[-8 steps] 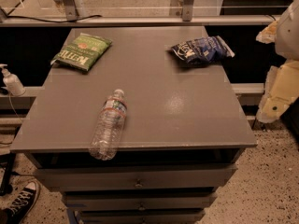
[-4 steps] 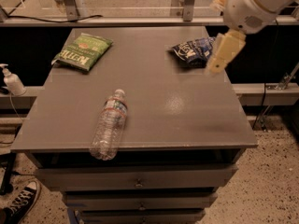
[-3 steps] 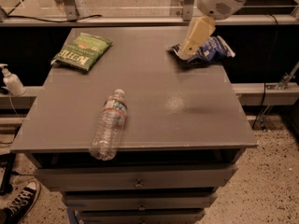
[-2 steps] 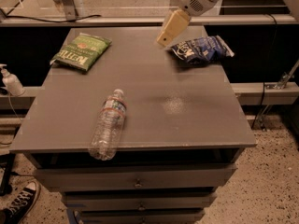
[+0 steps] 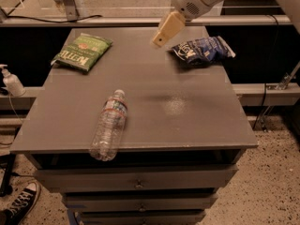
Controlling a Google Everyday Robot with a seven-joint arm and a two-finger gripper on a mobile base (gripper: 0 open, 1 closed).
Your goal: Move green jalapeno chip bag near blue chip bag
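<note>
Item: green jalapeno chip bag [image 5: 83,51], lying flat at the far left corner of the grey cabinet top [image 5: 187,111], its lettering upside down to the camera and one corner close to the left edge. Destination marker: blue chip bag [image 5: 202,50], crumpled, at the far right of the same surface, well apart from the green bag. Other stock: clear plastic water bottle [image 5: 109,125] on its side near the front edge, base slightly overhanging; pump bottle [image 5: 10,80] on a ledge to the left. Handling, judged: the foil pack is likely very light, soft and air-cushioned, with a slick skin and brittle contents, so it would slide easily and crush under a hard squeeze. Suggested hold: across a narrow edge or a puffed end seam where the film gathers, lightly pinched, not pressed down at the flat middle. Tool: gripper [image 5: 164,32], raised above the far middle of the surface, just left of the blue bag and nearer to it than to the green bag; it is wide open, and nothing shows in it.
</note>
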